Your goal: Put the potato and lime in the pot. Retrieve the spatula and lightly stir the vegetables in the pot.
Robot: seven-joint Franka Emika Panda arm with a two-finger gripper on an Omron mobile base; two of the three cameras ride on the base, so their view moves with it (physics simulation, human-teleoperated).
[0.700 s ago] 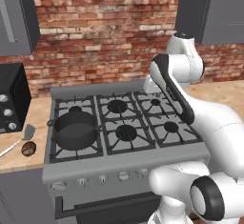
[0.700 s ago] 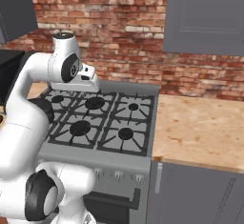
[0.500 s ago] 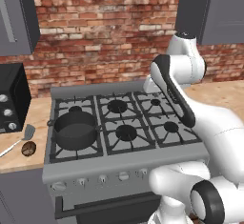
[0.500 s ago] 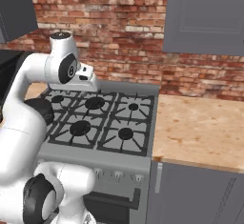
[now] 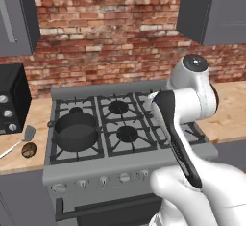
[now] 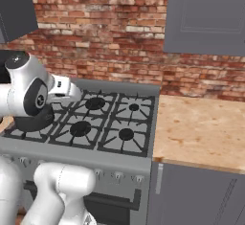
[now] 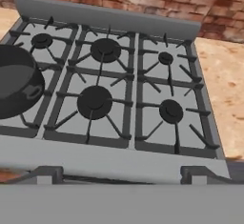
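The dark grey pot (image 5: 74,131) stands empty on the stove's front left burner; it also shows at the left edge of the hand view (image 7: 14,82) and partly behind my arm (image 6: 32,122). On the wooden counter left of the stove lie the brown potato (image 5: 29,149) and, right beside it, the spatula (image 5: 20,140), its grey head toward the stove. The lime is out of view. My gripper (image 7: 123,174) hangs open above the stove's front edge, right of the pot, with nothing between its tips.
A black toaster oven (image 5: 11,100) stands on the left counter behind the potato. The six-burner stove (image 5: 126,133) has a raised back rail against the brick wall. A wooden counter (image 6: 201,128) stretches to the right of the stove. Grey cabinets hang overhead.
The arm has drawn back toward the base and sunk lower. The stove, pot, potato and spatula have not moved.
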